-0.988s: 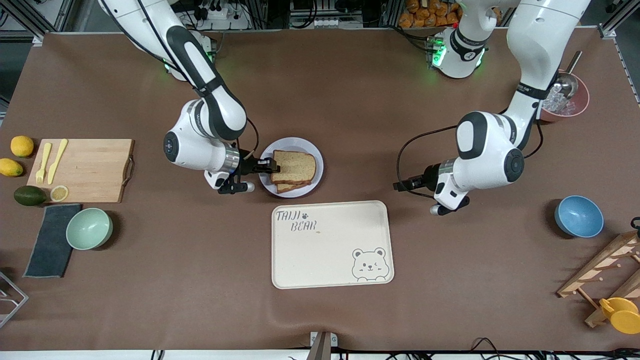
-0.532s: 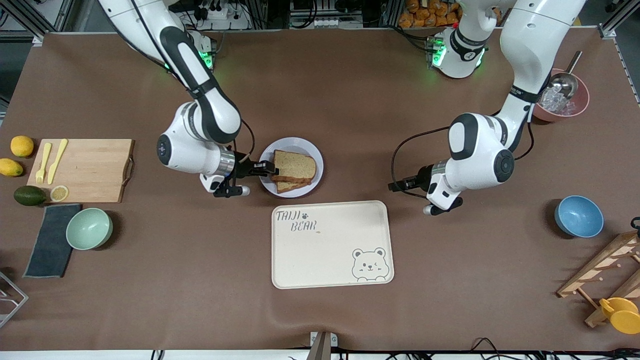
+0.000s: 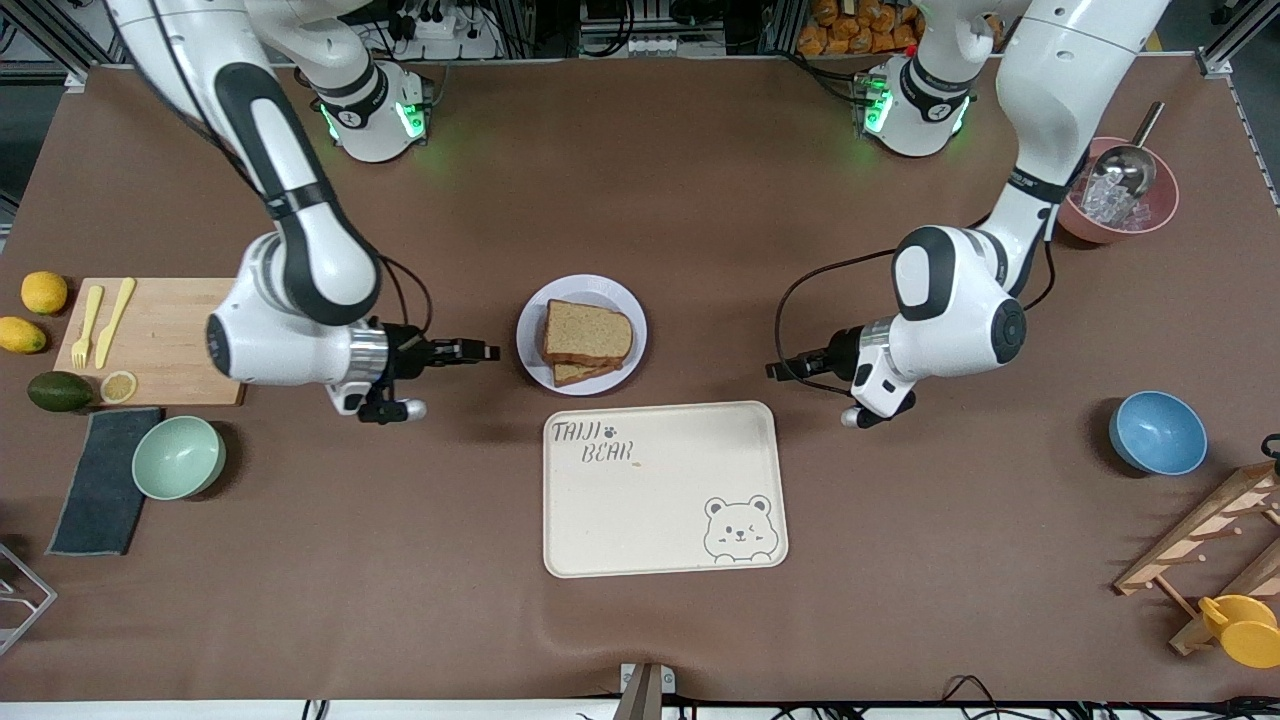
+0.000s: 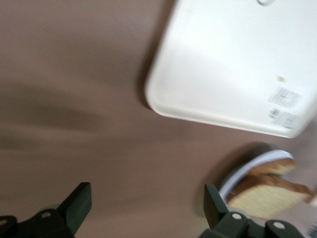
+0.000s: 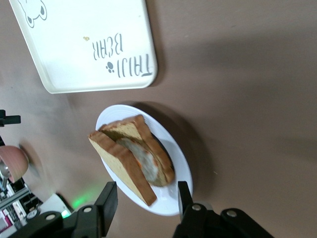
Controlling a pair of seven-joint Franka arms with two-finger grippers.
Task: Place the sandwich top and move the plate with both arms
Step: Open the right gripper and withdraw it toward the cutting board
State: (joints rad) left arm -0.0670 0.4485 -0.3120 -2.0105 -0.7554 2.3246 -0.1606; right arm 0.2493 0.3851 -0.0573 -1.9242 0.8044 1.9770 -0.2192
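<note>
While I watched from the front, the brown wholewheat top slice [image 3: 588,331] sat on the sandwich on the round lavender-white plate [image 3: 533,308], both grippers beside that plate, the right one drawing back after placing that slice. Wrist views showed left gripper [image 4: 146,206] and right gripper [image 5: 144,201] spread, empty.

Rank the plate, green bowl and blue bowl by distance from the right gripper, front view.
From the right gripper:
1. Plate, just toward the left arm's end.
2. Green bowl, toward the right arm's end, nearer the camera.
3. Blue bowl, at the left arm's end.
</note>
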